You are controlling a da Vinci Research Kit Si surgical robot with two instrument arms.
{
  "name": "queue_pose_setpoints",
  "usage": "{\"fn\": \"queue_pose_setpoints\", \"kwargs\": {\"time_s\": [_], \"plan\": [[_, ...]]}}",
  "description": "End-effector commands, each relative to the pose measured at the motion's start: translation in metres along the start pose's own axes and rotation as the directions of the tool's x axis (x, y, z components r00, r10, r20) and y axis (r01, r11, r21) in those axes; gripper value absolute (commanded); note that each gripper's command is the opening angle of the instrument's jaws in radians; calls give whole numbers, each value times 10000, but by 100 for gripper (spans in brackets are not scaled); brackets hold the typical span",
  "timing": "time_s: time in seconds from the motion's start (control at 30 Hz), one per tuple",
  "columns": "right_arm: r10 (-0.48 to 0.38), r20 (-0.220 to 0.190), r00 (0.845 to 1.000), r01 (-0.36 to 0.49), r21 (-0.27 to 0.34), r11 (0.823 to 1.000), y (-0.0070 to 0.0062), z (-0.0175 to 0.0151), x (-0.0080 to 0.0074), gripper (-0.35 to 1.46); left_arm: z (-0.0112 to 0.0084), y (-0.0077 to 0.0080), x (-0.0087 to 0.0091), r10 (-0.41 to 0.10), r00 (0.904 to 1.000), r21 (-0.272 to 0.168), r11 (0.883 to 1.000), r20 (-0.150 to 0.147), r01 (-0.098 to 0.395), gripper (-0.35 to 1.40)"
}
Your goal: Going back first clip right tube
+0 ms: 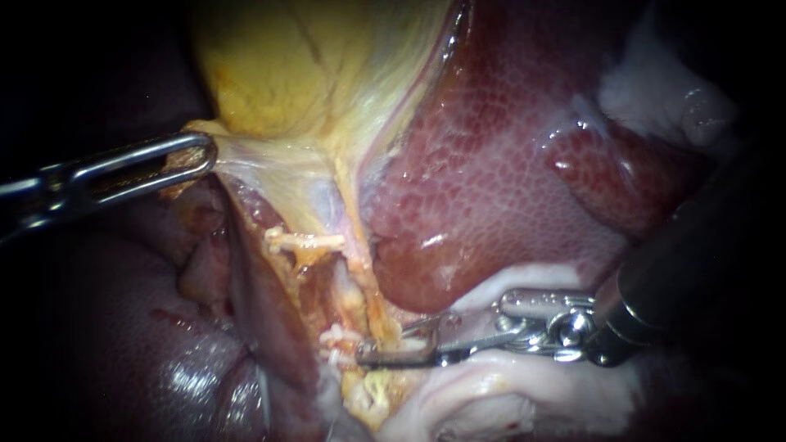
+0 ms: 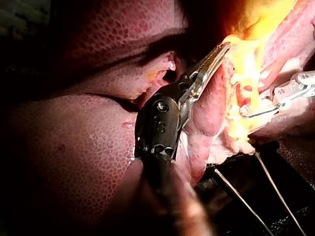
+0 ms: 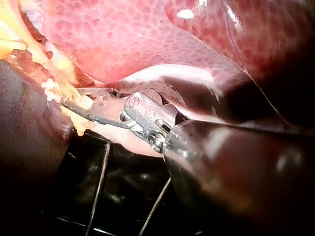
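While my left instrument clamps the gallbladder, my right instrument has its jaws apart, a yellowish tube at their tips and the liver crowding alongside.

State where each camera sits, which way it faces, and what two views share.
Endoscope view: close to the tissue, facing the liver and gallbladder; left tool enters from the left, shut on the gallbladder; right tool from the right, jaws open.
Left wrist view: on the left arm, looking along its own shaft toward the gallbladder; the right tool shows beyond.
Right wrist view: on the right arm, looking along its own shaft to the open jaws beside the liver.
Shared: all three show the right tool.
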Motion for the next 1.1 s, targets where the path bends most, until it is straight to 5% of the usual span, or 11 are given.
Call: {"fn": "queue_pose_setpoints", "kwargs": {"time_s": [0.03, 0.33, 0.47, 0.5, 0.6, 1.1], "plan": [[3, -5, 10000, -3, -7, 10000, 1, 0, 0, -35, 0, 0, 0, -1, 10000, 2, 10000, 0, 1, -35], [5, 20, 10000, -5, -22, 10000, 0, 0, 0, -34, -2, -2, 0, -3, 10000, -11, 10000, 4, 3, -35], [-430, -432, 9981, 430, -18, 9991, 6, 8, 6, 54, -3, -3, 0, -3, 10000, 12, 10000, -4, 3, -35], [-600, -549, 9967, 598, -46, 9982, 7, 10, 8, 58, -3, -3, 0, -3, 10000, 11, 10000, -4, 3, -35], [-940, -924, 9913, 896, -504, 9947, 12, 14, 11, 60, -3, -4, 0, -4, 10000, 8, 10000, -3, 4, -35], [-1457, -961, 9846, 1407, -576, 9884, 17, -2, 21, 60, -5, -6, -1, -5, 10000, -5, 10000, 1, 5, -35]]}}
